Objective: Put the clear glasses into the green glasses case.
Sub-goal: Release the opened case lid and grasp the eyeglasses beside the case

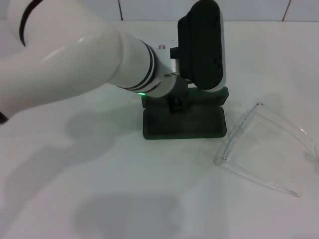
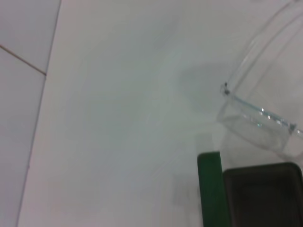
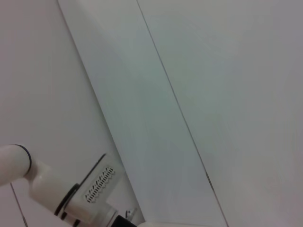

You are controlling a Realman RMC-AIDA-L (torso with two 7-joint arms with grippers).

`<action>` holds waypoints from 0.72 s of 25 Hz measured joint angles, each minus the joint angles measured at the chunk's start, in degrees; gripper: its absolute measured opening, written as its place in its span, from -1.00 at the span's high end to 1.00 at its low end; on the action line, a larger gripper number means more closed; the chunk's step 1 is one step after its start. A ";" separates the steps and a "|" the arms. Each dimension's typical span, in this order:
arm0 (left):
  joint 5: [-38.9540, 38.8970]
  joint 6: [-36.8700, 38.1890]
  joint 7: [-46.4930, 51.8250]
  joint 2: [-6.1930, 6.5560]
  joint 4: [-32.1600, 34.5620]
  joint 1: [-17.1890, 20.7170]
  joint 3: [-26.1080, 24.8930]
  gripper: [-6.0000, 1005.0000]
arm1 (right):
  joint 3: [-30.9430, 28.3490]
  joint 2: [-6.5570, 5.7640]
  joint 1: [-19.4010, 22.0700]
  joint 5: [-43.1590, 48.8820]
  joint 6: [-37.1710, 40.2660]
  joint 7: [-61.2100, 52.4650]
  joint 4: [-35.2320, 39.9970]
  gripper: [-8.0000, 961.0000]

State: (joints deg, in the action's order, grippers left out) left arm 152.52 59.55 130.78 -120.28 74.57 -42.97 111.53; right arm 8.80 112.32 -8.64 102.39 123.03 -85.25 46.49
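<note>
The green glasses case [image 1: 184, 124] lies open at the middle of the white table, its dark lining facing up and its lid raised behind. My left arm reaches across from the left, and my left gripper [image 1: 177, 105] hangs over the case's back edge. The clear glasses [image 1: 264, 144] lie on the table just right of the case, arms unfolded and pointing right. In the left wrist view the case's green rim [image 2: 210, 189] and lining show close to the clear glasses [image 2: 258, 116]. My right gripper is out of sight.
The white table [image 1: 124, 199] stretches toward me and to the left of the case. A white tiled wall [image 1: 149, 10] stands behind it. The right wrist view shows only pale surfaces and my left arm [image 3: 61, 194] farther off.
</note>
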 joint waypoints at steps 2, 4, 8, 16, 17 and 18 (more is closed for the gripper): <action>0.02 0.23 0.06 0.06 1.44 0.14 -0.01 0.11 | 0.01 -0.03 0.01 0.00 0.00 0.00 0.24 -0.82; 0.09 0.57 0.06 0.13 3.08 0.39 -0.16 0.11 | 0.13 -0.10 0.00 0.00 0.00 -0.06 0.56 -0.82; 0.85 4.35 -0.60 0.28 10.10 2.63 -1.86 0.11 | 0.65 -0.31 -0.24 0.01 0.03 -0.43 1.31 -0.82; -6.93 7.47 -4.98 0.32 24.68 11.96 -13.77 0.11 | 6.01 -1.24 -2.96 1.85 -1.98 -0.43 4.42 -0.82; -10.48 7.31 -6.36 0.32 25.39 12.95 -16.29 0.11 | 7.35 -1.28 -3.74 2.73 -2.57 -0.44 5.25 -0.82; -14.27 7.26 -7.70 0.32 25.68 13.91 -18.93 0.11 | 8.40 -1.31 -4.43 3.47 -3.07 -0.47 5.93 -0.82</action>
State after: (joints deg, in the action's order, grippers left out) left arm 138.25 66.81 123.08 -119.96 100.25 -29.06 92.60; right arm 17.20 111.00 -13.06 105.86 119.97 -85.72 52.42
